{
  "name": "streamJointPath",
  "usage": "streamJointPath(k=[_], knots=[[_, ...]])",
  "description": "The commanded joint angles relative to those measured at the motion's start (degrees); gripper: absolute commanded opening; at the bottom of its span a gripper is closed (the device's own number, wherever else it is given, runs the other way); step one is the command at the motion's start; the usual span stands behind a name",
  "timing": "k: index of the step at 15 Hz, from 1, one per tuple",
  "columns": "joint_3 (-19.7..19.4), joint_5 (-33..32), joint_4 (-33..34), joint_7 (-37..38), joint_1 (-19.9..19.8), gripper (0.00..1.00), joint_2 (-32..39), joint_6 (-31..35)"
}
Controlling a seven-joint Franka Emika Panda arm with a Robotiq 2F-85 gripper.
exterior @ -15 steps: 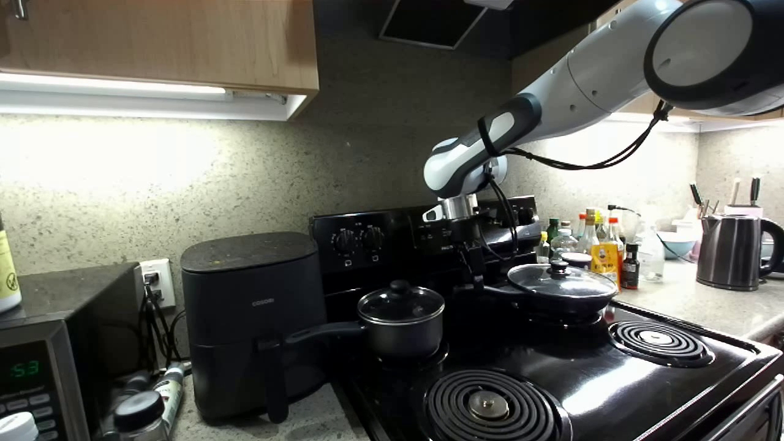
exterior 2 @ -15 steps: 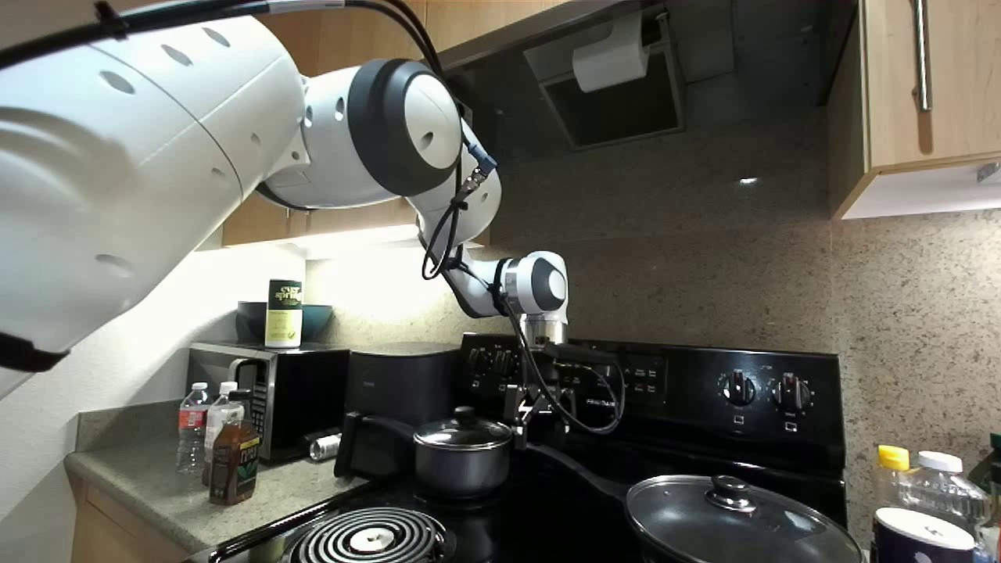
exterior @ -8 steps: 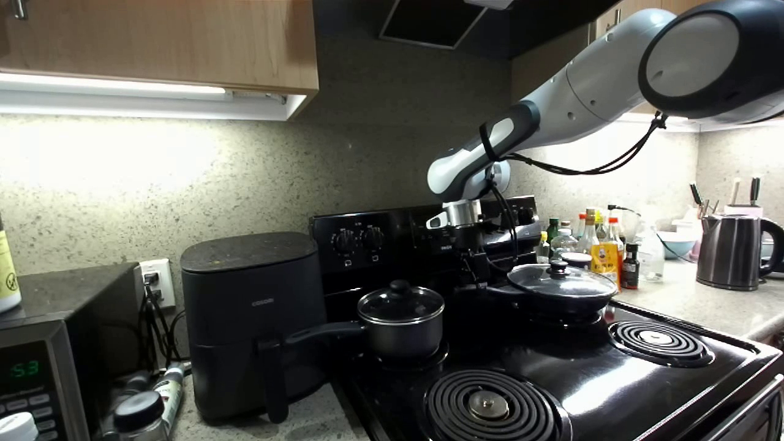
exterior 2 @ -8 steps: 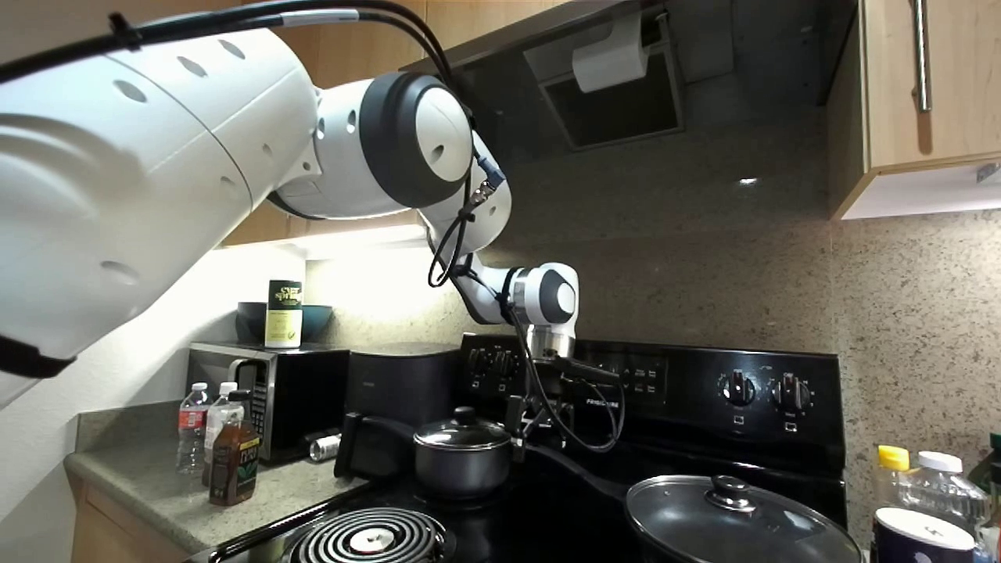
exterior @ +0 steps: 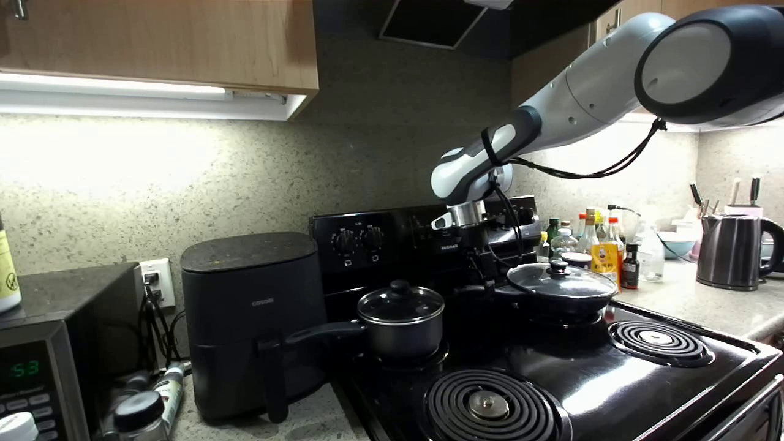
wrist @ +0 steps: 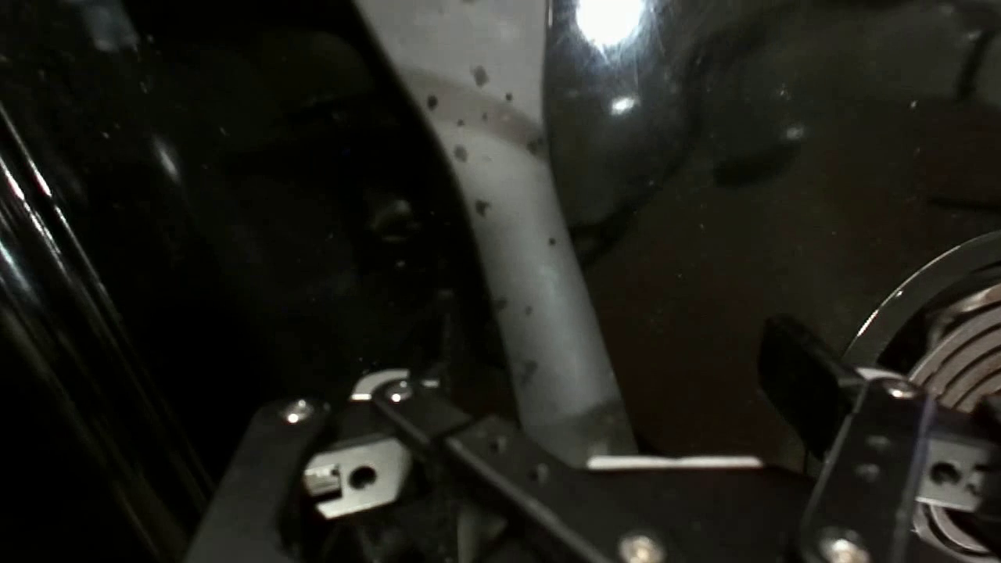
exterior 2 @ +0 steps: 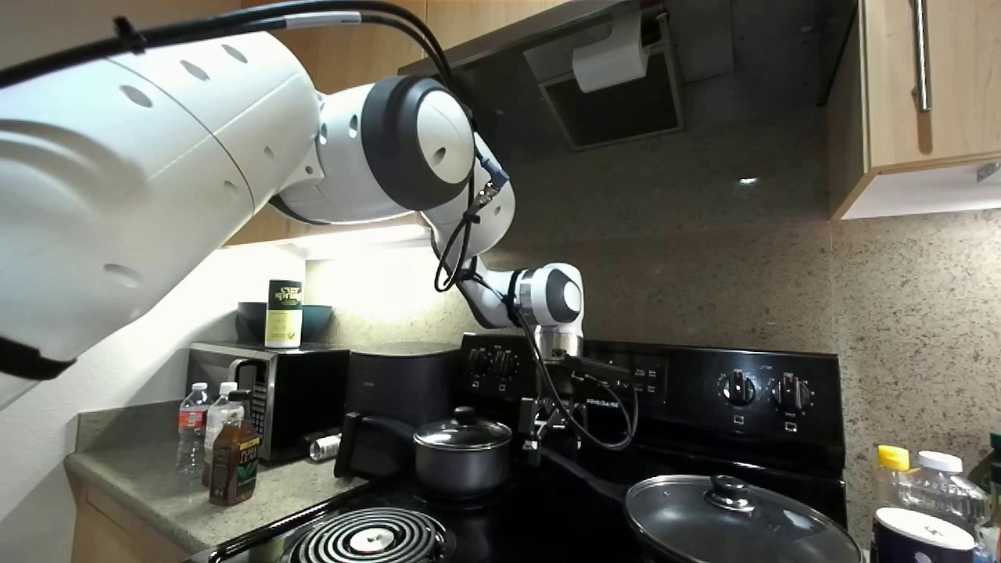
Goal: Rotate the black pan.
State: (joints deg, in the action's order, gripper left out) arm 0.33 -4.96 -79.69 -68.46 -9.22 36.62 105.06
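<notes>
Over the last second, my claw (wrist: 614, 366) has shifted lower and toward the black pan (exterior: 563, 304), which I see lidded at the back of the stove (exterior: 539, 352). Its fingers (wrist: 801, 387) stand well apart, gripping nothing; the pan's handle (wrist: 536, 266) runs between them in my wrist view, gaps either side.

Hand (exterior 2: 555, 447) over the stove (exterior 2: 539, 532), fingers (exterior 2: 532, 453) apart
In an exterior view, the black pan (exterior 2: 735, 528) sits lidded, its handle (exterior 2: 583, 475) slanting up toward the hand.
</notes>
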Motion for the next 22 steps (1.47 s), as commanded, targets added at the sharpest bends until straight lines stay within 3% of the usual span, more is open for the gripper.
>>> streamJointPath(k=[1, 5, 10, 15, 22], knots=[[-1.2, -3.0, -5.7, 1.8, 0.6, 1.00, -5.5, -0.2], [0.1, -0.8, -7.4, -2.1, -0.7, 1.00, -6.8, -0.1], [0.6, -0.8, -3.4, -0.6, 0.4, 1.00, -2.4, 3.1], [1.6, 0.1, 1.3, -1.4, -0.1, 1.00, 2.2, 1.7], [1.7, 2.4, -4.4, -0.8, -1.6, 1.00, -0.9, 4.5]])
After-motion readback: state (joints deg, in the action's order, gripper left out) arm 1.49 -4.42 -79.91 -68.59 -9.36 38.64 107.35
